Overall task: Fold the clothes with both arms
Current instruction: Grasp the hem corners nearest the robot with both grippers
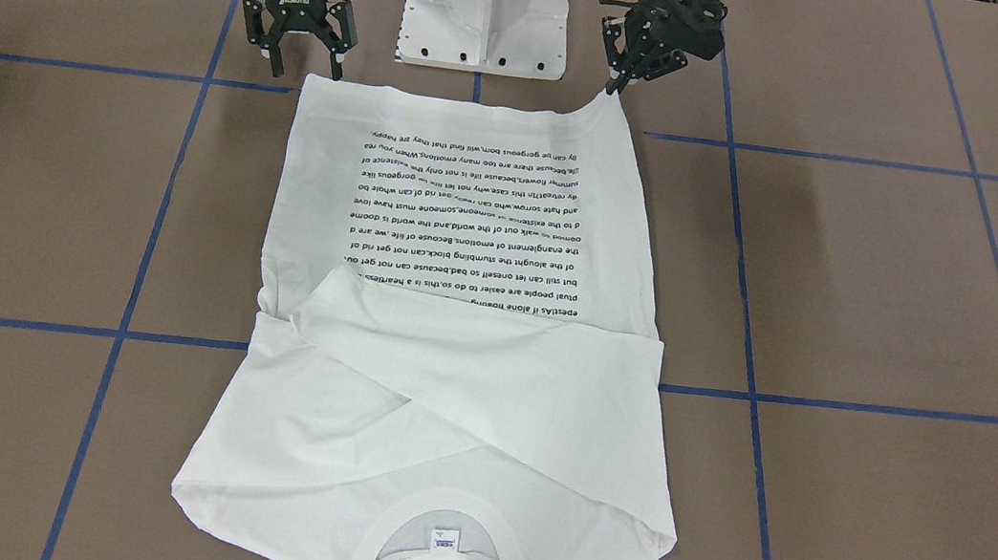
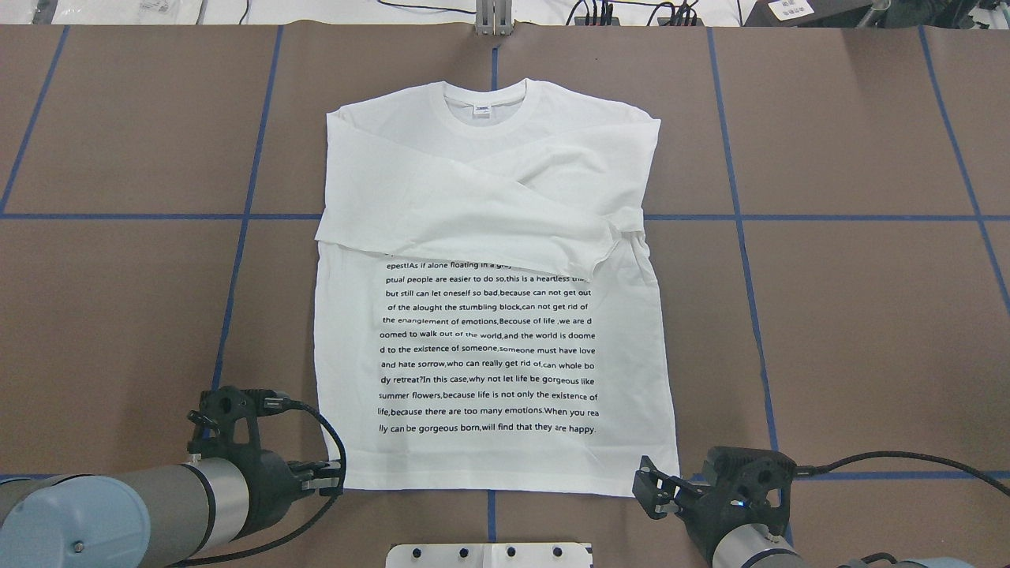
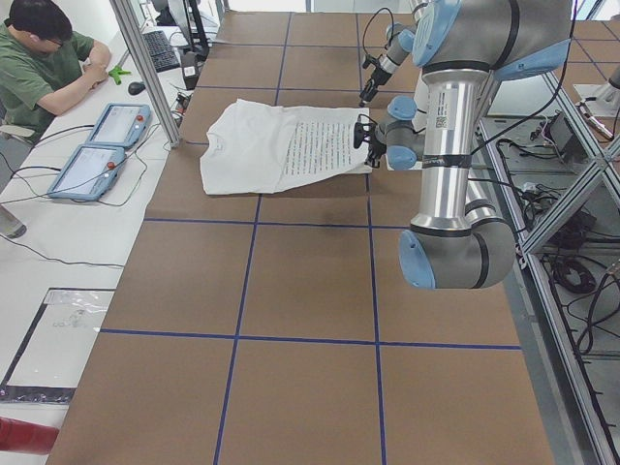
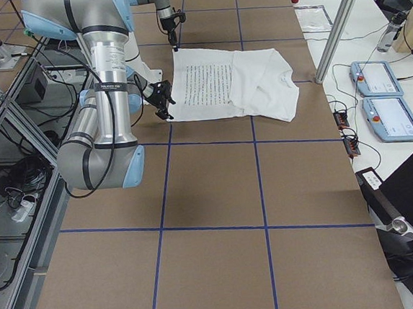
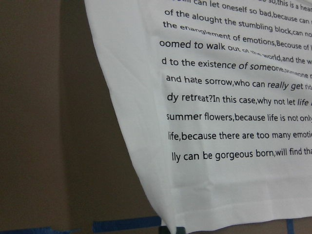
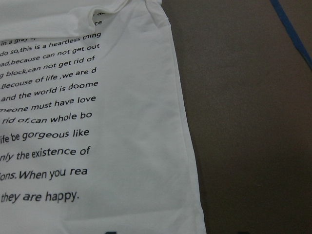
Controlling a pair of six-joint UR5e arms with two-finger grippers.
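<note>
The white long-sleeved T-shirt [image 1: 446,389] lies flat with the printed side up and both sleeves folded across the chest [image 2: 489,197]. The collar [image 2: 485,99] points away from me and the hem is near my base. My left gripper [image 1: 616,83] is shut on the hem corner on its side and lifts it slightly; it also shows in the overhead view [image 2: 335,477]. My right gripper [image 1: 306,62] is open, with its fingers either side of the other hem corner [image 2: 649,485]. The wrist views show the printed text [image 5: 219,146] and the shirt's side edge [image 6: 185,146].
The white pedestal base [image 1: 486,9] stands just behind the hem. Blue tape lines [image 2: 742,260] cross the brown table. In the exterior left view an operator [image 3: 44,58] sits at the far side beside two teach pendants [image 3: 97,145].
</note>
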